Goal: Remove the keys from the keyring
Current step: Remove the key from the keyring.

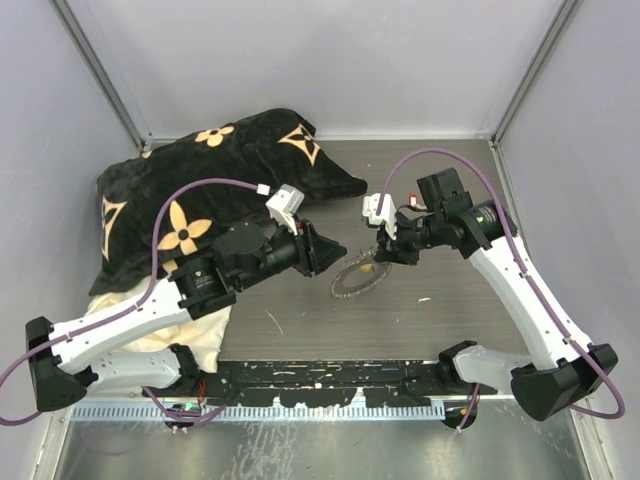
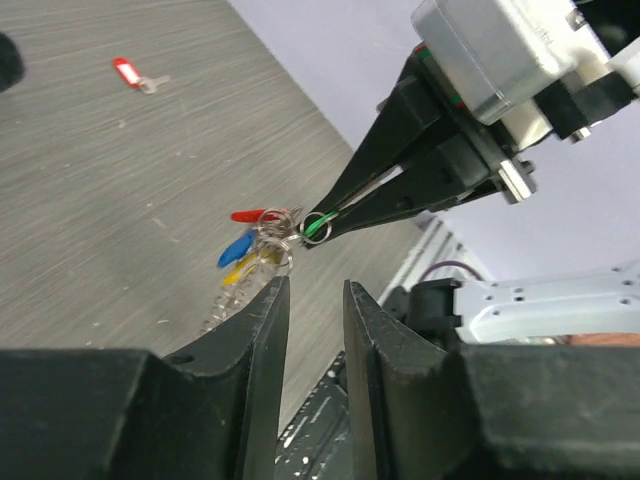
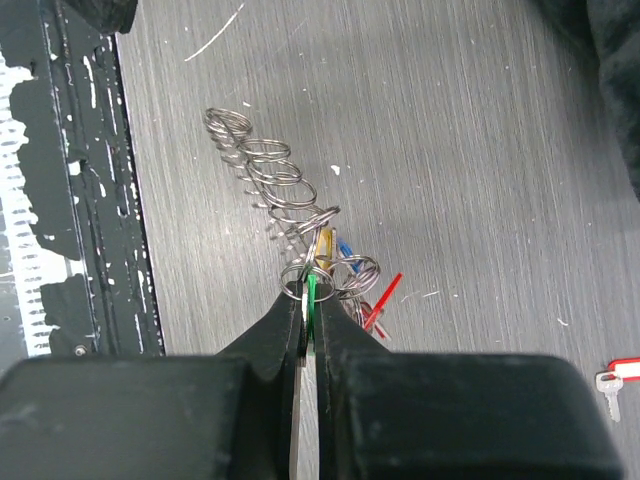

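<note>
The keyring is a silvery wire coil hanging above the grey table, also seen as the keyring from above. My right gripper is shut on a green-headed key at the coil's near end, holding the coil up. Yellow, blue and red keys hang bunched beside it on small rings. My left gripper stands just short of the bunch, open by a narrow gap with nothing between its fingers. In its view the green key sits in the right gripper's tips.
A loose red-tagged key lies apart on the table, also visible as the red-tagged key. A black cushion with tan flowers fills the back left. A black rail runs along the near edge.
</note>
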`<action>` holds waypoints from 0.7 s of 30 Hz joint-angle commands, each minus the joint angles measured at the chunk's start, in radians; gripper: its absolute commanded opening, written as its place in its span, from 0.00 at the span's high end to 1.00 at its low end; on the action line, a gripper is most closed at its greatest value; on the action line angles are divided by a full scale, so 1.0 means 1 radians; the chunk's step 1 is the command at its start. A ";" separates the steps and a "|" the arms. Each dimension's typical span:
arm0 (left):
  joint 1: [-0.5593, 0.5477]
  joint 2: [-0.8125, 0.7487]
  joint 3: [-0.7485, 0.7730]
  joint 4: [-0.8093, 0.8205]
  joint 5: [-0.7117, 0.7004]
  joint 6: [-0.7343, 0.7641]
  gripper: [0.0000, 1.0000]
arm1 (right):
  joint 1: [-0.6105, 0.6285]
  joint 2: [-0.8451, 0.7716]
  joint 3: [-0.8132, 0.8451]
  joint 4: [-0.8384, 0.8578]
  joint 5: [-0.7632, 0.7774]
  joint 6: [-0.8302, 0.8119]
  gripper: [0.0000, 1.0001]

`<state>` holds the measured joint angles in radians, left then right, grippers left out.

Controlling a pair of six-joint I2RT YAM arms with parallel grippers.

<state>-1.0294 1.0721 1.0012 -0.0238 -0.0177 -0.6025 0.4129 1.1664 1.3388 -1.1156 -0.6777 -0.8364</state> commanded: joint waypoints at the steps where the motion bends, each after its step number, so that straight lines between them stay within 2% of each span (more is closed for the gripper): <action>1: -0.034 0.034 0.049 -0.074 -0.203 0.046 0.71 | -0.029 -0.037 -0.009 0.110 -0.055 0.036 0.99; 9: -0.074 0.134 0.103 -0.036 -0.191 0.053 0.68 | -0.034 -0.022 -0.016 0.129 -0.082 0.076 0.99; 21: -0.085 0.252 0.241 -0.189 -0.261 0.163 0.65 | -0.034 -0.005 -0.026 0.141 -0.083 0.091 0.99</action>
<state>-1.1110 1.3094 1.1858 -0.1787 -0.2394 -0.4957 0.3817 1.1702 1.3029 -1.0386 -0.7174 -0.7620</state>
